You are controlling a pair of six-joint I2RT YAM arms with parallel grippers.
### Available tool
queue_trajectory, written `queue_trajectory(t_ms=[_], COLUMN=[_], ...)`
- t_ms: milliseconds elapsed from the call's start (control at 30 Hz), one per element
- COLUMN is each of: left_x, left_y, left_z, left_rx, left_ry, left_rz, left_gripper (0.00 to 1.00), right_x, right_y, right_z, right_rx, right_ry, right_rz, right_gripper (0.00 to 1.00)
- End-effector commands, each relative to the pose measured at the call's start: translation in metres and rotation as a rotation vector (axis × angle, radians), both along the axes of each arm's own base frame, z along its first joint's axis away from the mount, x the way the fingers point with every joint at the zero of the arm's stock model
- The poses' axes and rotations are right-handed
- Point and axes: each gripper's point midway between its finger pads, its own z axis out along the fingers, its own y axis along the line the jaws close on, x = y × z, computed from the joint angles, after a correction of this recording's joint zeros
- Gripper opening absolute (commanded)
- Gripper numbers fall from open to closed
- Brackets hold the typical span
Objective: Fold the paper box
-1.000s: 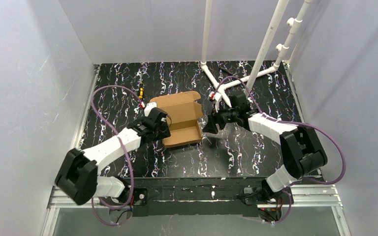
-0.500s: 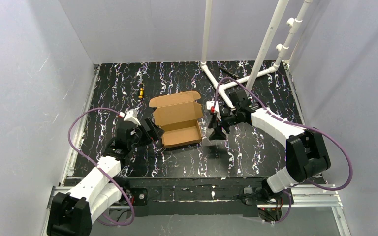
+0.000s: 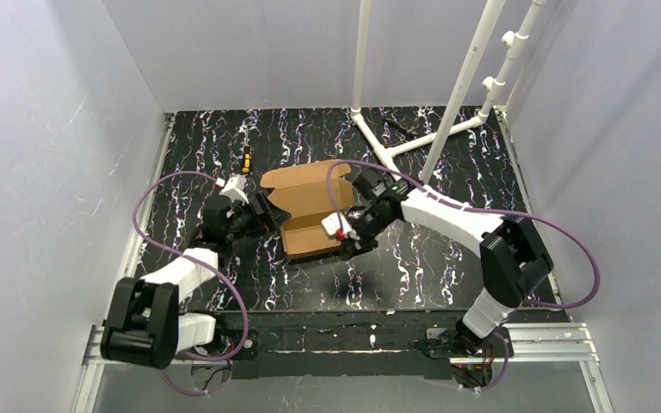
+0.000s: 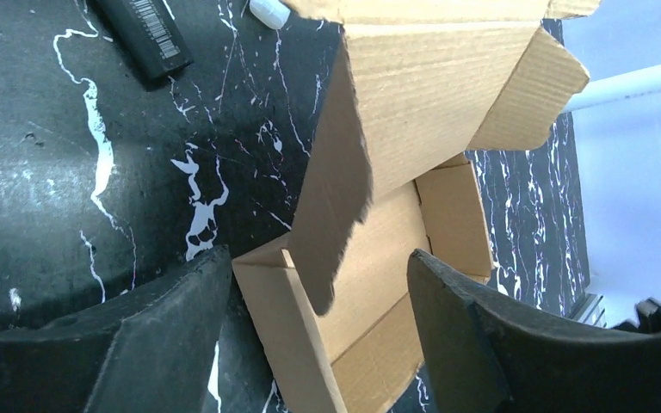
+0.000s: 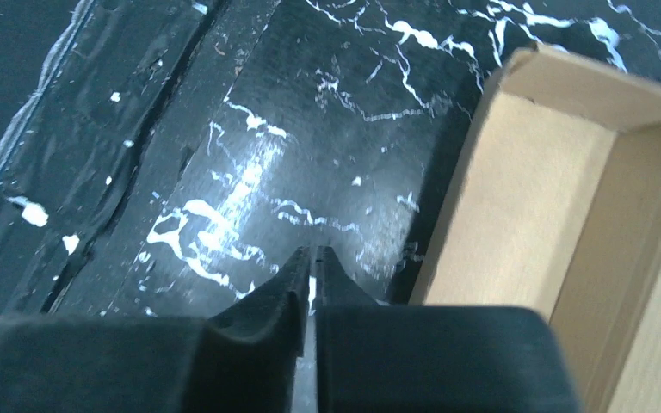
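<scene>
One paper box [image 4: 379, 258] corner sits between left jaws.

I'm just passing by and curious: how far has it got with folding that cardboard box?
Done: the paper box already has its tray walls standing. In hand: the left pincer is open astride one wall; the right pincer is shut, empty, beside the box. Left: the lid stands open, not yet folded down and tucked.

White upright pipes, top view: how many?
3. Left pipe stands vertical at back centre; middle pipe leans beside it; right pipe leans near the right wall. Short base pipes lying flat aren't counted. None look hidden.
</scene>
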Motion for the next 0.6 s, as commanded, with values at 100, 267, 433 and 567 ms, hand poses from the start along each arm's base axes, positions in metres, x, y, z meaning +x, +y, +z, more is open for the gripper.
queue_trajectory(t_ms=[100,267,433,567], left_x=[0.028,0.031,0.029,0.019], left_y=[-0.016,-0.019,-0.023,-0.023], left_z=[0.028,0.019,0.015,0.013], left_rx=[-0.044,-0.049,-0.063,-0.072], left_ry=[-0.119,-0.091,-0.073,-0.061], left_rz=[-0.092,-0.110,-0.134,-0.124], left_gripper=[0.62,0.47,0.28,0.15], right_x=[0.017,0.017,0.021,0.028], right_y=[0.046,0.052,0.058,0.060], right_z=[-0.023,-0.047,-0.056,-0.062], right_rx=[-0.047,-0.091,-0.107,-0.120], right_ry=[-0.087,-0.108,-0.126,-0.139], right_rz=[-0.133,-0.157,-0.205,-0.251], right_gripper=[0.02,0.01,0.01,0.01])
